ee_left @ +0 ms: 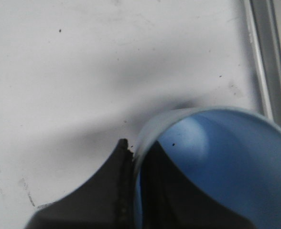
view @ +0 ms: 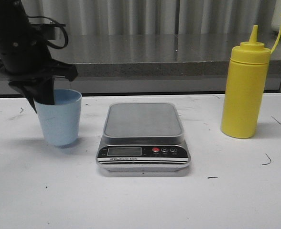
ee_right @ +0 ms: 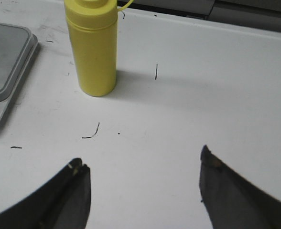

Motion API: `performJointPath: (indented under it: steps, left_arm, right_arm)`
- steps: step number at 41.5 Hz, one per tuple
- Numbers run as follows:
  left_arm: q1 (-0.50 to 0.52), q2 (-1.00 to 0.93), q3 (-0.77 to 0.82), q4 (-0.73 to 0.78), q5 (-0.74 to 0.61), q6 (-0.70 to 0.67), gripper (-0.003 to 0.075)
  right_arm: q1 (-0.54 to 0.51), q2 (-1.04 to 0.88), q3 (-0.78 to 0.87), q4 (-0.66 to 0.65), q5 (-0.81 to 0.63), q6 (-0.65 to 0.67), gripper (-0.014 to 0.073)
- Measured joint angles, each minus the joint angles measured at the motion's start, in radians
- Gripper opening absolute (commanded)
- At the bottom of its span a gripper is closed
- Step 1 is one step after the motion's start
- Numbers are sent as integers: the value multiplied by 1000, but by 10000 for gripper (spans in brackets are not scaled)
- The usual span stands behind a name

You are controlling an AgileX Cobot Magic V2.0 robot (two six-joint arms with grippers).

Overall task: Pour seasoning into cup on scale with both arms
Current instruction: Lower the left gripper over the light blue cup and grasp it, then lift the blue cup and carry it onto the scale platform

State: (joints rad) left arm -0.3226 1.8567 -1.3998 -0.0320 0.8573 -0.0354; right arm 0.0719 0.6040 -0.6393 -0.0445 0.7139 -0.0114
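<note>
Scale [view: 143, 138] sits bare at lower center. Your left gripper [view: 44, 99] pinches the cup [view: 59, 117] rim at left; a thin grip like that could tip it. Right gripper [ee_right: 143, 179] gapes empty, seasoning [view: 244, 88] at right untouched.

The white table [view: 140, 200] carries the cup [view: 60, 121] near its left edge, the scale [view: 143, 138] mid-table, and the seasoning bottle [view: 245, 90] toward the right edge.

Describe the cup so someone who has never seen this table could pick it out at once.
Start at the silver scale in the middle of the white table, then look to its left. The cup stands upright there, with the left gripper pinching its rim. It is the only light blue thing, shorter than the yellow squeeze bottle far right.
</note>
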Motion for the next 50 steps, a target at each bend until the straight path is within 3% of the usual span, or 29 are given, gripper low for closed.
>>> performJointPath:
  steps: [7,19,28,43,47,50]
  left_arm:
    - [-31,-30,-142,-45,77,0,-20]
    - [-162,35,-328,-69,92,0,-20]
    - [-216,145,-363,-69,81,0,-20]
    - [-223,195,-365,-67,23,0,-17]
    - [-223,195,-365,-66,21,0,45]
    - [-223,195,-365,-61,21,0,154]
  right_arm:
    - [0,0,0,0,0,0,509]
    - [0,0,0,0,0,0,509]
    - [0,1,0,0,0,0,509]
    - [0,1,0,0,0,0,509]
    - [0,1,0,0,0,0,509]
    - [0,1,0,0,0,0,509]
